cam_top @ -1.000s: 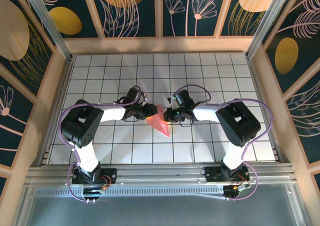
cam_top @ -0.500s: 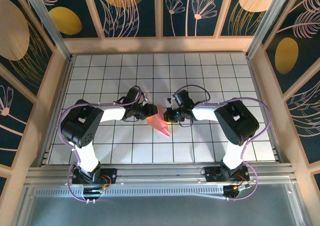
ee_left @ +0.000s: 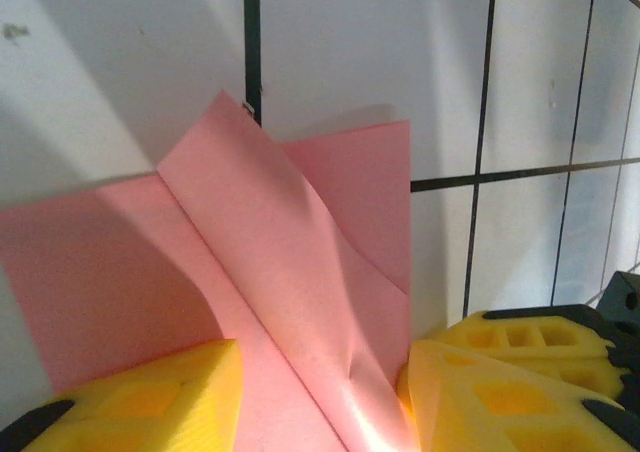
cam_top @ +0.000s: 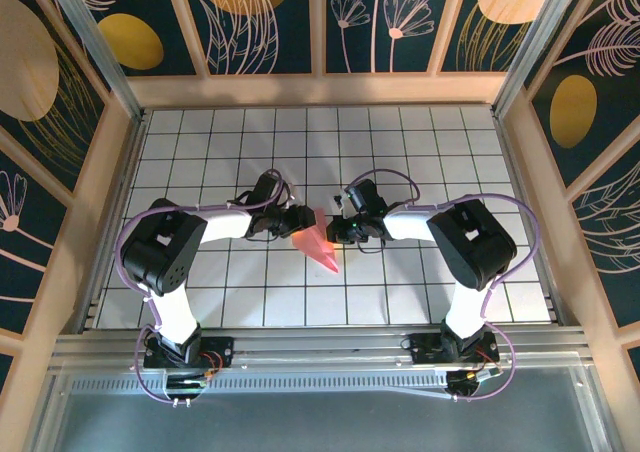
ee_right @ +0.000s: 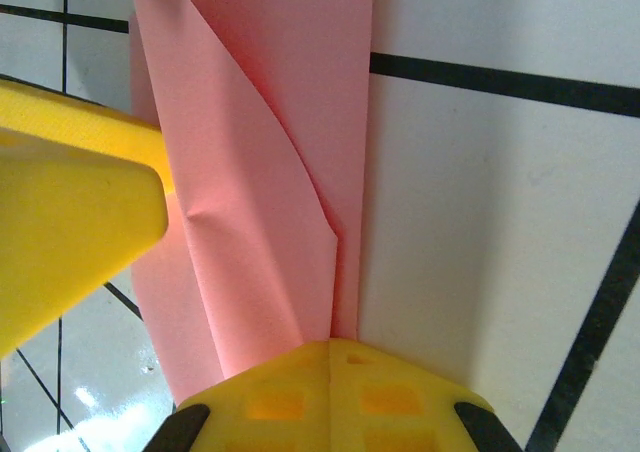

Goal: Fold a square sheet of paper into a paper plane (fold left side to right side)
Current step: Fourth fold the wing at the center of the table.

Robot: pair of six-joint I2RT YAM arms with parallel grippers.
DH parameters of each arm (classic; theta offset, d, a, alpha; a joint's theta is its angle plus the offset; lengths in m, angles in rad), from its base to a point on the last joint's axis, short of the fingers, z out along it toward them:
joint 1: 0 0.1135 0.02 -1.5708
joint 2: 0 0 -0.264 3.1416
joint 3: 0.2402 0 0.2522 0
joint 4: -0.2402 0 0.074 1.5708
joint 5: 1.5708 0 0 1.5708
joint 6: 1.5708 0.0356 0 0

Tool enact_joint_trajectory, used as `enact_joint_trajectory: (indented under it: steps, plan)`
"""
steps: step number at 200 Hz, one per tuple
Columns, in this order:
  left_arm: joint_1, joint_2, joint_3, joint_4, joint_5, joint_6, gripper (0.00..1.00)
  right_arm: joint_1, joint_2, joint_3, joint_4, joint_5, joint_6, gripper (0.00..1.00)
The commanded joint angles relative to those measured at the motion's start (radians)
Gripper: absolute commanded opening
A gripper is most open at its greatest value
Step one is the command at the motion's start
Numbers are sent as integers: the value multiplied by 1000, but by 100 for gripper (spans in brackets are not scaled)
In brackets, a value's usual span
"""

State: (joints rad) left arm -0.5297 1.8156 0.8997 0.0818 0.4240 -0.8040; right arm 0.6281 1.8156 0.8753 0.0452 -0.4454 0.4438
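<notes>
Worktop (cam_top: 200,292) itself is unchanged, white tiles with both arms meeting mid-table. Right arm (cam_top: 470,234) has swung its elbow a bit left over the last second; left arm (cam_top: 160,247) has barely moved. The paper sheet (cam_top: 320,244) sits between the two wrists at the centre of the worktop, already a narrow pink wedge with its point toward the near edge. That wedge looks about as wide as a second ago, while the near tip stays on roughly the same tile. My read: a flap is being worked over the centre line, so this is mid-fold and not yet creased. In the left wrist view one layer of the paper sheet (ee_left: 250,272) stands up as a ridge off the flat part. Left gripper (cam_top: 296,220) has nudged right and eased slightly wider. Its jaws stand apart with the ridge running up between them, and the left finger (ee_left: 140,392) rests on the flat layer, so it straddles the paper without clamping it. Right gripper (cam_top: 336,230) has its jaws fully together. In its wrist view the curled flap of the paper sheet (ee_right: 260,172) tapers straight into the closed tips of the right gripper (ee_right: 330,372), which reads as a pinch on that flap. A left gripper finger (ee_right: 80,202) touches the paper's left edge there.
</notes>
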Motion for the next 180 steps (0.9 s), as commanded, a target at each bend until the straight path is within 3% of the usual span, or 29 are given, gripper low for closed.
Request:
enact_joint_trajectory:
  steps: [1, 46, 81, 113, 180]
  plan:
    - [0, -37, 56, -84, -58, 43, 49, 1, 48, -34, -75, 51, -1, 0]
    - [0, -141, 88, -129, -126, 94, 49, 2, 45, -42, -80, 58, 4, 0]
    - [-3, -129, 30, -31, 16, 71, 28, 5, 43, -37, -90, 66, 1, 0]
    - [-27, -47, 40, -16, 55, 66, 11, 8, 45, -35, -97, 69, 1, 0]
    - [-39, 54, 42, 8, 55, 58, 4, 15, 56, -20, -125, 86, -9, 0]
